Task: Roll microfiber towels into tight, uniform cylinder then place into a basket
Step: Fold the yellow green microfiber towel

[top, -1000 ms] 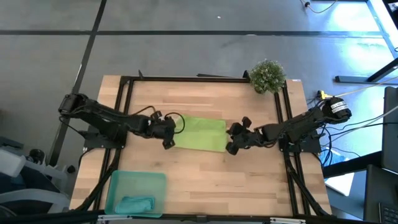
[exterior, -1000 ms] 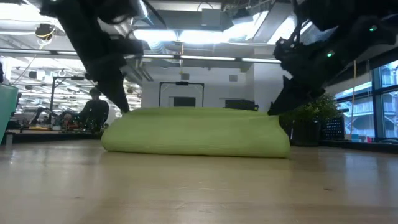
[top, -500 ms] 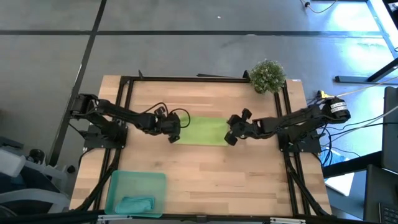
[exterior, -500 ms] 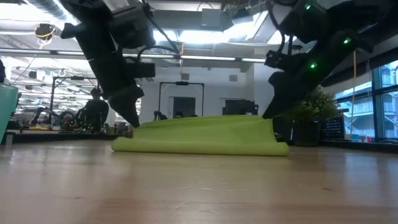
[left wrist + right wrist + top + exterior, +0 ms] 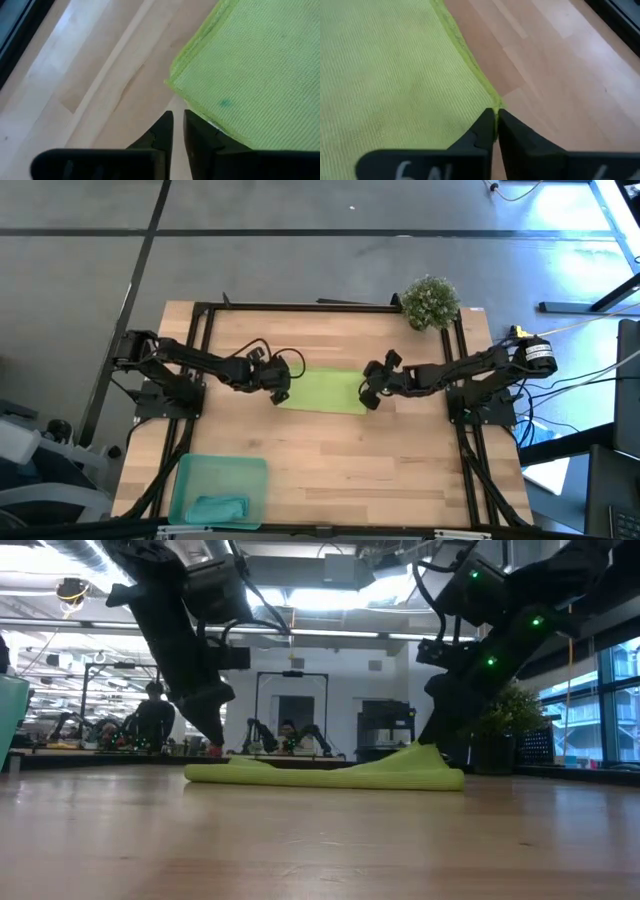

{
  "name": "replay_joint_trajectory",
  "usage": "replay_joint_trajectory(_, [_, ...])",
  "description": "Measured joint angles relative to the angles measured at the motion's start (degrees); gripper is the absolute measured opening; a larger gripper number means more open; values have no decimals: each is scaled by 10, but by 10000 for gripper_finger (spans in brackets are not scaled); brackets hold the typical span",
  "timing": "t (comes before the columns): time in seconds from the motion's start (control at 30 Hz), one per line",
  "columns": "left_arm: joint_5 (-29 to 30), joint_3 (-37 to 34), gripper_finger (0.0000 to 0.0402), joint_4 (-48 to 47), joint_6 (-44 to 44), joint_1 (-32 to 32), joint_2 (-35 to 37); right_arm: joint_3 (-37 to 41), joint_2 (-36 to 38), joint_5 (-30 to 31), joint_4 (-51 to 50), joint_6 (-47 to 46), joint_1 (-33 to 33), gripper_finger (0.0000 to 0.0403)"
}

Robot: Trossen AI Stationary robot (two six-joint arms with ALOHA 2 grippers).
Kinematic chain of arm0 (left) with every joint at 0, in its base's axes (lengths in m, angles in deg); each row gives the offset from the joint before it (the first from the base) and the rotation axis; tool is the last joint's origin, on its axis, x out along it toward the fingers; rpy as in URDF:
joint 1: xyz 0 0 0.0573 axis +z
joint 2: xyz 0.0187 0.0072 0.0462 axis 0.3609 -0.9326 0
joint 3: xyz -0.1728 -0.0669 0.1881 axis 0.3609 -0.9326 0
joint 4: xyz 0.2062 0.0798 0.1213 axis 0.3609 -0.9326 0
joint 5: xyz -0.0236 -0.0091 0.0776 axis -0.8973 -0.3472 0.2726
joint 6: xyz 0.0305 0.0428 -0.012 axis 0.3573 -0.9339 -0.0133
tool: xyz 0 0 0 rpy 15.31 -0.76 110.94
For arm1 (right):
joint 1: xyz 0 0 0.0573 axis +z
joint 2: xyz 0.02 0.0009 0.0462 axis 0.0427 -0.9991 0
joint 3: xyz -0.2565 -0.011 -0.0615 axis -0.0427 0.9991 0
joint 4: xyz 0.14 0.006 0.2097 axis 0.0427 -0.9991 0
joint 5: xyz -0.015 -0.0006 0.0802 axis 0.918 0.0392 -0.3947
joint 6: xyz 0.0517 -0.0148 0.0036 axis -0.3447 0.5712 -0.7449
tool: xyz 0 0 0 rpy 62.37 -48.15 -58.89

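Flat mid-table lies the lime towel (folded), pinched at one edge by the right gripper with fingers together on the hem, left gripper a sliver apart at the other edge, teal towel in the basket near the front-left corner.

One towel lies mid-table between both arms; another lies in the basket.

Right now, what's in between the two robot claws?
The lime towel lies flat between the left gripper and the right gripper, one at each end. The high view shows it best; the low view shows it too.
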Motion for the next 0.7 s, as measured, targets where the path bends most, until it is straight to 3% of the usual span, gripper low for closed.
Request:
replay_joint_trajectory(0.37, [-1, 0, 82, 14, -1, 3, 0, -16, 5, -1, 20, 25, -12, 146])
replay_joint_trajectory(0.43, [-10, 0, 82, 24, -7, -1, 0, -35, 9, -38, 17, 15, -11, 163])
replay_joint_trajectory(0.6, [-100, 0, 78, 66, -82, -12, -15, -50, -3, -240, 33, -8, 7, 182])
replay_joint_trajectory(0.7, [-129, 0, 80, 107, -122, -20, -46, -49, -36, -253, 33, -16, 29, 183])
